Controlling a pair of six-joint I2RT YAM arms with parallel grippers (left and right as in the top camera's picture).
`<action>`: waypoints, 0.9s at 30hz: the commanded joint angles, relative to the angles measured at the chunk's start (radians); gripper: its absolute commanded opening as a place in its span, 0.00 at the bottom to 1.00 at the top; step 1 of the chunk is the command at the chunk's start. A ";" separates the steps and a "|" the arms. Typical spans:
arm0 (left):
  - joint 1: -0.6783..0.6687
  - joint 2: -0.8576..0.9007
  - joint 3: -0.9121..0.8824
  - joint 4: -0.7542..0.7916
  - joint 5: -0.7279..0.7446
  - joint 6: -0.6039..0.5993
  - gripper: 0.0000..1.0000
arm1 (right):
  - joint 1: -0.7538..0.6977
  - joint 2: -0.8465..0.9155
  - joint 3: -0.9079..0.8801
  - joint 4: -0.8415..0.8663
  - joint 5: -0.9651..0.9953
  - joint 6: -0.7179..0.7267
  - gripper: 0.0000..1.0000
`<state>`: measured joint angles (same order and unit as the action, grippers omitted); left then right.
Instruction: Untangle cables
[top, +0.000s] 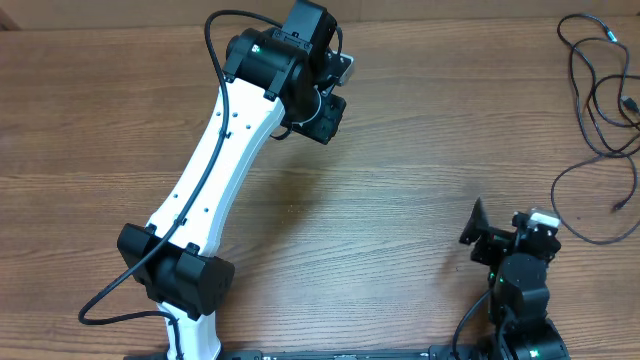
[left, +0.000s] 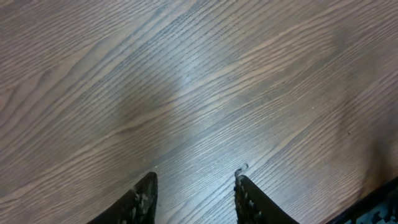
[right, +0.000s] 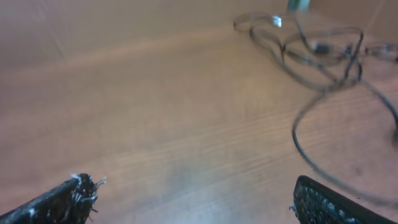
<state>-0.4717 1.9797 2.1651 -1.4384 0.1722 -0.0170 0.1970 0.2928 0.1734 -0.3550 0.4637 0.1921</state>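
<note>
Left gripper and right gripper gaped empty; thin, black, loosely looped cables looked limp, light, best pinched mid-strand.

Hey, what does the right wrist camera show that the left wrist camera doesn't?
Only the right wrist view: the cables, a loose black tangle lying ahead and to the right of the open right gripper. Only the left wrist view: the left gripper, jaws apart and holding nothing. Both: the wooden table, with nothing between either gripper's fingers.
</note>
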 joint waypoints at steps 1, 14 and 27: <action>-0.003 -0.004 -0.004 0.019 0.005 0.040 0.41 | 0.004 -0.005 -0.009 -0.070 0.014 0.047 1.00; -0.005 -0.004 -0.004 0.096 0.004 0.040 0.46 | 0.004 -0.005 -0.008 -0.264 0.023 0.092 1.00; -0.005 -0.004 -0.004 0.096 0.005 0.039 0.76 | 0.004 -0.005 -0.003 -0.283 0.014 0.093 1.00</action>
<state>-0.4717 1.9797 2.1647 -1.3449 0.1719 0.0105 0.1970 0.2928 0.1753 -0.6216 0.4755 0.2771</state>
